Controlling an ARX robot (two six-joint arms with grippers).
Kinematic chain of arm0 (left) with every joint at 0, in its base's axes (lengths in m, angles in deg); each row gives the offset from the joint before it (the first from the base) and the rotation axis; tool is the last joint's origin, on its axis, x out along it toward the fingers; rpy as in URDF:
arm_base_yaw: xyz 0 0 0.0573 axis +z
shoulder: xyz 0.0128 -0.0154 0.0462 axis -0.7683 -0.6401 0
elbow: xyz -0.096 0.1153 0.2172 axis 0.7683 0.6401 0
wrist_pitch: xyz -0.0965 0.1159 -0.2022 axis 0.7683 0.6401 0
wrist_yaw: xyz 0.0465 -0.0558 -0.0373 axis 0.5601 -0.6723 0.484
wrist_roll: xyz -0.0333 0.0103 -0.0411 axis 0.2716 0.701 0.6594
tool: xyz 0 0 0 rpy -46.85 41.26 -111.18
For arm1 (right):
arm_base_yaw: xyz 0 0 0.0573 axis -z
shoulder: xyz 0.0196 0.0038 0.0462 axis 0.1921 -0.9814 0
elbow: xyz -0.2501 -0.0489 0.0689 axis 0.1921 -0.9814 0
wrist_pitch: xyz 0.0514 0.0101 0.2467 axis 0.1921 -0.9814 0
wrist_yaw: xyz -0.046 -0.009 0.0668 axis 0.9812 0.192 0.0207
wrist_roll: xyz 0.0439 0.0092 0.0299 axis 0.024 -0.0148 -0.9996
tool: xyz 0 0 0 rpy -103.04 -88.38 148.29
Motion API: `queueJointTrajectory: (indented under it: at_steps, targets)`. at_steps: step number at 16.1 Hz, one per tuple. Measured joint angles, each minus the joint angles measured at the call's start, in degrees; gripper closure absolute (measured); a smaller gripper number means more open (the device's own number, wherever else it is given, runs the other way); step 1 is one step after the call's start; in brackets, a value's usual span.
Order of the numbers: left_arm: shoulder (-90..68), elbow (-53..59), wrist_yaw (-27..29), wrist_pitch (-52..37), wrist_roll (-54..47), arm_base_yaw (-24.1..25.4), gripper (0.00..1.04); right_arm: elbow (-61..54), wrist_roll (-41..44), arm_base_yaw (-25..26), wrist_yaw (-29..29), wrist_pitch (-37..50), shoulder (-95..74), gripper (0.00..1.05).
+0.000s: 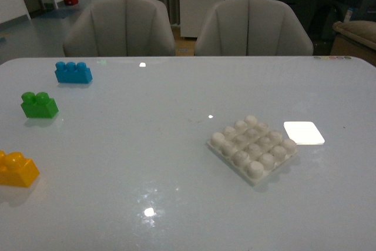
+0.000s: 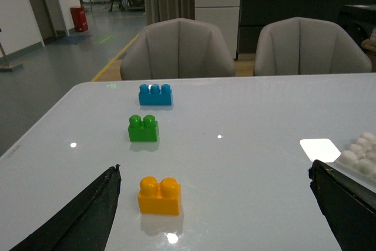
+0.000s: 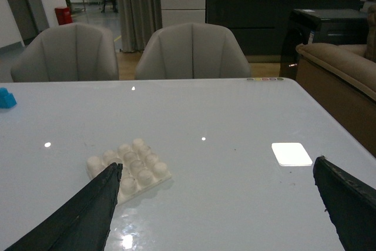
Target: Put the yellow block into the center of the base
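The yellow block (image 1: 16,168) lies at the table's near left edge; in the left wrist view (image 2: 159,195) it sits between my open left gripper's (image 2: 214,174) fingers, close to one finger (image 2: 94,210) and ahead of the tips. The white studded base (image 1: 252,148) lies right of centre; it shows in the right wrist view (image 3: 129,170) beside one finger of my open, empty right gripper (image 3: 216,171), and its edge shows in the left wrist view (image 2: 360,156). Neither gripper shows in the front view.
A green two-stud brick (image 1: 39,104) and a blue three-stud brick (image 1: 73,72) lie on the left, behind the yellow block. A flat bright white rectangle (image 1: 304,132) lies right of the base. Two grey chairs (image 1: 123,27) stand behind the table.
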Motion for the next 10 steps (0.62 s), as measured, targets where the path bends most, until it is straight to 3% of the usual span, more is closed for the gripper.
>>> queueJointTrajectory:
  at_steps: [7,9,10]
  targets:
    - [0.0,0.0,0.0,0.0,0.0,0.0,0.07,0.0,0.0,0.0,0.0,0.0,0.0,0.06]
    - [0.0,0.0,0.1,0.0,0.0,0.0,0.07,1.6,-3.1,-1.3,6.9,0.1,-5.5,0.06]
    - [0.0,0.0,0.0,0.0,0.0,0.0,0.07,4.8,-4.2,3.0,5.8,5.9,-13.3,0.06]
